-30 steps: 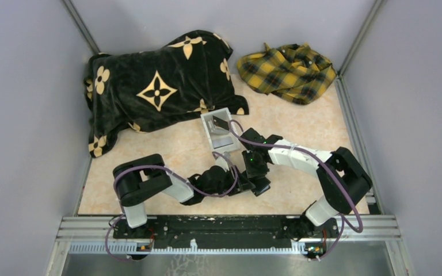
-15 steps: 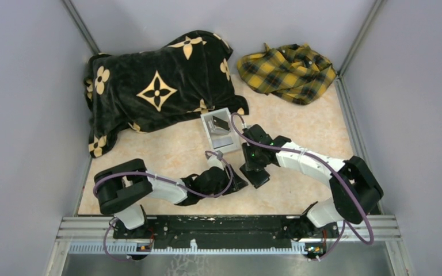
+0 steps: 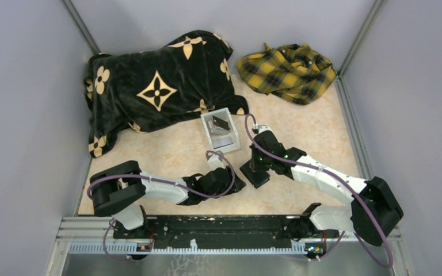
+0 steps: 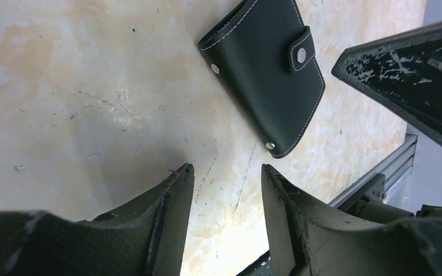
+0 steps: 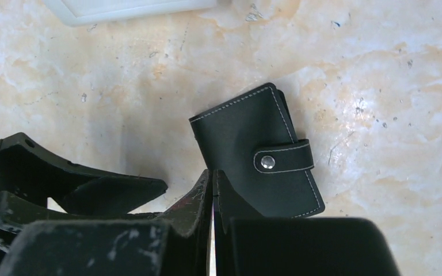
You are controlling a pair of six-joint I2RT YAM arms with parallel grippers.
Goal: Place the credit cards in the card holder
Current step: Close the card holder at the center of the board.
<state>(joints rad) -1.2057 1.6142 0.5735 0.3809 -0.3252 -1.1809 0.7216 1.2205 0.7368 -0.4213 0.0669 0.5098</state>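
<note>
The card holder (image 3: 259, 176) lies closed on the table, a black wallet with its strap snapped; it also shows in the left wrist view (image 4: 265, 63) and the right wrist view (image 5: 259, 146). My left gripper (image 4: 224, 175) is open and empty, a short way from the wallet's corner; from above the left gripper (image 3: 238, 184) sits left of the wallet. My right gripper (image 5: 213, 175) is shut with nothing between the fingers, its tips at the wallet's near left edge. A dark credit card (image 3: 221, 123) and a pale grey card (image 3: 224, 141) lie in a white open box (image 3: 210, 133).
A black blanket with tan flowers (image 3: 155, 86) lies at the back left, touching the white box. A yellow plaid cloth (image 3: 288, 70) lies at the back right. Grey walls enclose the table on three sides. The box's edge (image 5: 132, 8) shows in the right wrist view.
Both grippers were bunched over the wallet; the left one has moved slightly to the left. The right arm has stretched out and its gripper moved up and back. The wallet lies free.
</note>
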